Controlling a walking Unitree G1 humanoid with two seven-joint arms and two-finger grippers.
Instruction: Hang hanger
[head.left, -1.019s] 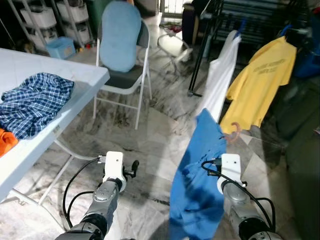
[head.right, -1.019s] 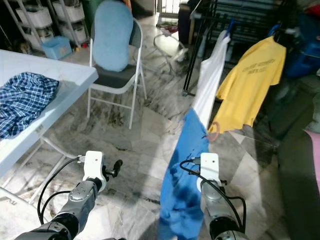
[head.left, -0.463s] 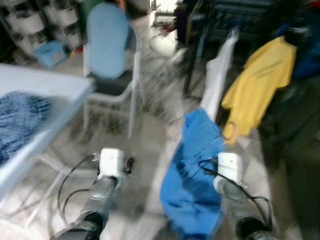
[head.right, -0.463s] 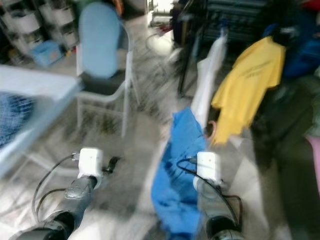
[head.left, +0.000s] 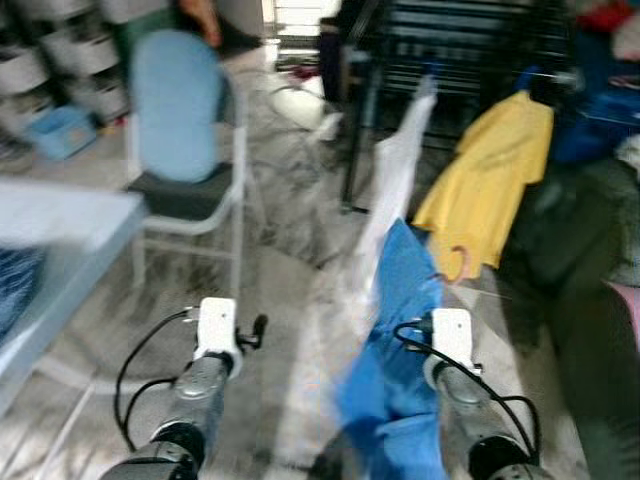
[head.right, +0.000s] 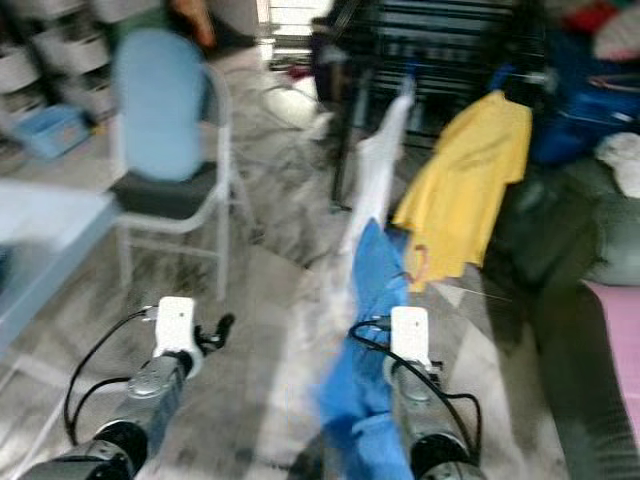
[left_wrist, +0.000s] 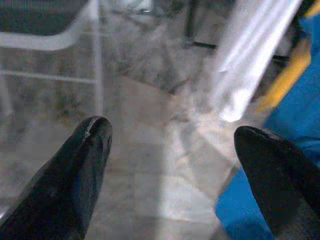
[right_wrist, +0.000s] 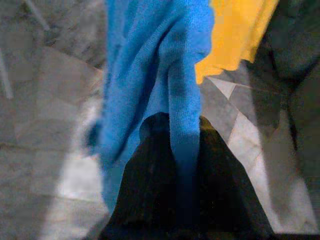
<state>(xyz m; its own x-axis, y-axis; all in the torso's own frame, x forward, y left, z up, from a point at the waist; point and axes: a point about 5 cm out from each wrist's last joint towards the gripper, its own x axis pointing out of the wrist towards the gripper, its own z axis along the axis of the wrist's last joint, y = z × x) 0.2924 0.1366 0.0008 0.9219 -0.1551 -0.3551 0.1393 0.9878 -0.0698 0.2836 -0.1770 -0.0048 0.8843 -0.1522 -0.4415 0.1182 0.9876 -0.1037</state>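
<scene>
Two tools are seen low in the head views. The right tool (right_wrist: 175, 135) is pinched closed on a fold of the blue garment (head.left: 400, 330), which is carried on a hanger whose pale hook (head.left: 458, 262) is glimpsed at 1 o'clock of that tool. The left tool (left_wrist: 170, 165) is spread wide and nothing is held in it.

Compared with a second ago, the whole scene has been shifted: the tabletop (head.left: 60, 220) and the folding chair (head.left: 185, 150) have slid toward 9 o'clock, while the dark drying rack (head.left: 450, 60), with its white cloth (head.left: 395, 190) and yellow shirt (head.left: 490, 170), has been brought nearer the middle, at 12 to 1 o'clock. This is read as a turn of the camera, not a move of the things; the motion blur agrees. The grip on the garment is unchanged.

It is judged that the rack is being faced and approached, so the hanging itself is not yet begun. The hook will have to be lifted to a free rail.
</scene>
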